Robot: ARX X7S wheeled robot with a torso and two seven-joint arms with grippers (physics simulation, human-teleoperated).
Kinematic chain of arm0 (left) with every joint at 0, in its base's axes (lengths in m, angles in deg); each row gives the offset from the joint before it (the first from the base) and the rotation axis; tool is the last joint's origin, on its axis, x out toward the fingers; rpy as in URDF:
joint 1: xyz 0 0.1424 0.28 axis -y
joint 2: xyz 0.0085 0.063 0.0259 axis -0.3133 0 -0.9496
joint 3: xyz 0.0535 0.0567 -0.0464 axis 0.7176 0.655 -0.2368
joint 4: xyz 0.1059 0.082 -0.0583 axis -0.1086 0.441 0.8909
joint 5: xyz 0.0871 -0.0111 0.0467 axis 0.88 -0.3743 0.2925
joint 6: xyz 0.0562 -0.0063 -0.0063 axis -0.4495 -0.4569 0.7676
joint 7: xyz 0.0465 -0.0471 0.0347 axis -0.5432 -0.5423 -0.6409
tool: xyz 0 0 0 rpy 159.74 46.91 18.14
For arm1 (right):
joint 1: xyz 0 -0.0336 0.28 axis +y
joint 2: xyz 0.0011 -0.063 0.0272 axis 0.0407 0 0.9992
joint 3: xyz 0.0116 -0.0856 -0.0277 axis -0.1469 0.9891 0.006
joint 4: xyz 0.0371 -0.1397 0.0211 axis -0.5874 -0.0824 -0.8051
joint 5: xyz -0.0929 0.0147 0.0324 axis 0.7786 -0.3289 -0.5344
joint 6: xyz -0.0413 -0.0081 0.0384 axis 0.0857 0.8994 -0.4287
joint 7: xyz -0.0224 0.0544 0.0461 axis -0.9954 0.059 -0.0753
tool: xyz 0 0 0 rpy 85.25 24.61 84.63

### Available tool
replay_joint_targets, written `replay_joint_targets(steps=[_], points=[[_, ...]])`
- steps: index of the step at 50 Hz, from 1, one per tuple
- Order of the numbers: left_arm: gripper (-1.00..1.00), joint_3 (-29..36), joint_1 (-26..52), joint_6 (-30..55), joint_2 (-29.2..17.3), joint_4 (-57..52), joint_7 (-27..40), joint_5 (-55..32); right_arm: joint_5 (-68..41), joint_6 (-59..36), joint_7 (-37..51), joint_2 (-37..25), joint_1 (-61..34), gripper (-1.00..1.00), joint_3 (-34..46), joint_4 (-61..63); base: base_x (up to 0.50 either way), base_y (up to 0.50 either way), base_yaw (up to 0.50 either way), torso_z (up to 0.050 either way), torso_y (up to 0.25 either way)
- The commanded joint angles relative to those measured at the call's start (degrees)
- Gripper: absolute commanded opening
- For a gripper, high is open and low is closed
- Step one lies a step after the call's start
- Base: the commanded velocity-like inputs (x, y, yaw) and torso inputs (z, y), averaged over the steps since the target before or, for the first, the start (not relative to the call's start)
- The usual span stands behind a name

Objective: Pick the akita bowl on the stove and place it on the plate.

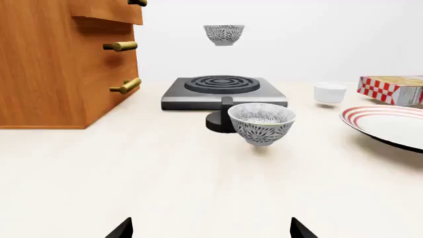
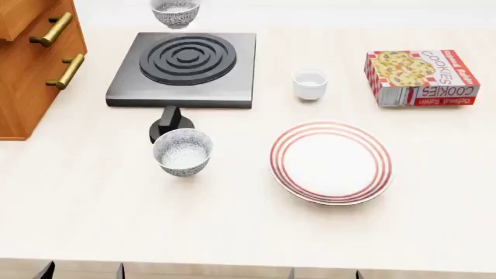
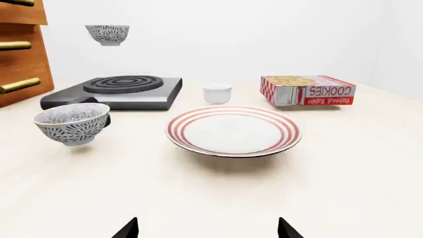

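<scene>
Both grippers open, empty — akita bowl [image 1: 223,34] far ahead, above stove [image 1: 223,91].

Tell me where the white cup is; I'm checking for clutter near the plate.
In the head view the white cup stands alone between the stove and cookie box, behind the plate.

Left black two-fingered end effector [image 1: 211,230] and right black two-fingered end effector [image 3: 207,229] hang with fingers spread wide, holding nothing.

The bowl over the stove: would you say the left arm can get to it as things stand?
Probably yes, going high: the open left gripper faces the stove, but the second bowl stands before the knob, right in its line to the far bowl.
</scene>
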Motion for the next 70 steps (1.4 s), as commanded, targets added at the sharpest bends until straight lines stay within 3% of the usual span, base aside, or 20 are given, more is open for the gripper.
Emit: replay_joint_targets(steps=[1, 33, 50, 63, 70], points=[[1.0, 1.4, -0.4, 0.1, -0.9, -0.6, 1.0, -0.7, -1.1, 0.6, 1.0, -0.9, 0.0, 1.0, 1.0, -0.6, 0.0, 0.0, 0.0, 0.0, 0.0], [1.0, 5.5, -0.1, 0.8, -4.3, -0.9, 5.5, -3.7, -4.2, -4.5, 5.4, -4.7, -1.3, 1.0, 5.6, 3.5, 0.0, 0.0, 0.0, 0.0, 0.0], [1.0, 6.8, -0.3, 1.1, -5.4, -1.5, 6.6, -5.1, -2.5, -26.0, 8.8, -4.6, -18.8, 1.0, 9.3, 16.7, 0.0, 0.0, 0.0, 0.0, 0.0], [1.0, 7.7, 0.1, 0.5, -6.1, -0.5, 7.5, -5.8, -5.1, -46.1, 10.6, -4.5, -39.9, 1.0, 7.0, 20.9, 0.0, 0.0, 0.0, 0.0, 0.0], [1.0, 8.1, 0.3, 0.2, -6.5, -0.1, 7.9, -6.1, -8.7, -59.1, 11.2, -4.2, -52.3, 1.0, 1.5, 21.3, 0.0, 0.0, 0.0, 0.0, 0.0]])
